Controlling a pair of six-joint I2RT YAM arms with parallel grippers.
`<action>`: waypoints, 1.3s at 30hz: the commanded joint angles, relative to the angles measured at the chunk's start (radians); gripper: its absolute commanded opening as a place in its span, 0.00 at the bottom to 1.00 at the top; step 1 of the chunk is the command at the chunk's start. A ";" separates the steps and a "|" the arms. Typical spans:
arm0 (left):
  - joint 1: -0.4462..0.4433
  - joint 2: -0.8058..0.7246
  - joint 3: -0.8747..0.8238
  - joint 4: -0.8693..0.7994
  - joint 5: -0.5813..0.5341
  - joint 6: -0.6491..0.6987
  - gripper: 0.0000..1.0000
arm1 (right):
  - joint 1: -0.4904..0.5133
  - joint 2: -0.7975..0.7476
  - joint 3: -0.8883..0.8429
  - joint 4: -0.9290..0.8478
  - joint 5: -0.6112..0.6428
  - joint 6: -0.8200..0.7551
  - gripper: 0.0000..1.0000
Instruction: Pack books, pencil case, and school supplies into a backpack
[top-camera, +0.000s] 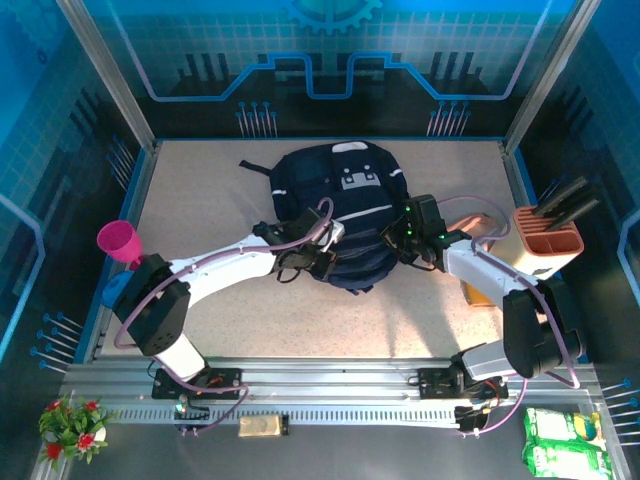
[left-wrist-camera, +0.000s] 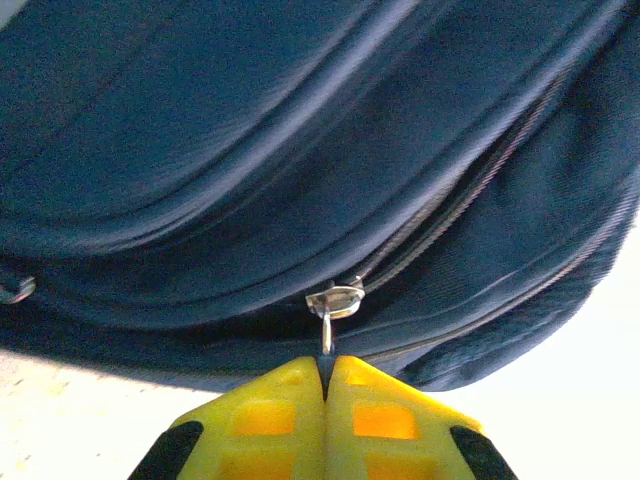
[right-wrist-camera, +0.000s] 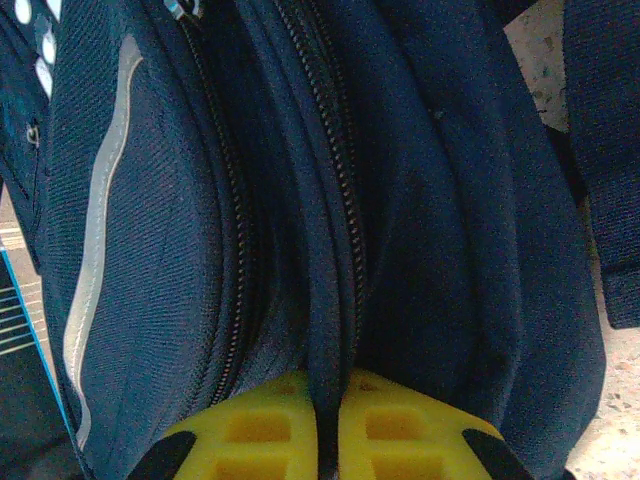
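The dark navy backpack (top-camera: 345, 205) lies in the middle of the table with its white-grey patches facing up. At its near left edge, my left gripper (top-camera: 318, 258) (left-wrist-camera: 325, 372) is shut on the metal zipper pull (left-wrist-camera: 327, 338), whose slider (left-wrist-camera: 336, 300) sits at the end of a zipper line. At the bag's near right side, my right gripper (top-camera: 400, 240) (right-wrist-camera: 328, 385) is shut on a fold of backpack fabric (right-wrist-camera: 335, 300) between two zipper tracks. A flat orange piece (top-camera: 478, 294) peeks out under the right arm. The books and the pencil case are out of view.
A magenta cup (top-camera: 120, 242) stands at the left edge with a small blue piece (top-camera: 114, 288) beside it. A beige block holder (top-camera: 548, 248) with black handles stands at the right. Green packets (top-camera: 565, 440) and a small flower pot (top-camera: 72, 425) lie below the rail.
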 joint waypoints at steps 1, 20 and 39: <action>0.025 -0.047 -0.023 -0.139 -0.088 0.023 0.00 | -0.032 0.003 0.011 -0.013 0.113 -0.002 0.07; 0.233 -0.038 -0.076 0.011 0.061 -0.017 0.00 | -0.053 0.007 -0.002 -0.022 0.079 0.002 0.07; 0.430 0.168 0.103 0.093 0.194 0.026 0.00 | -0.067 0.024 -0.012 0.007 0.017 -0.030 0.08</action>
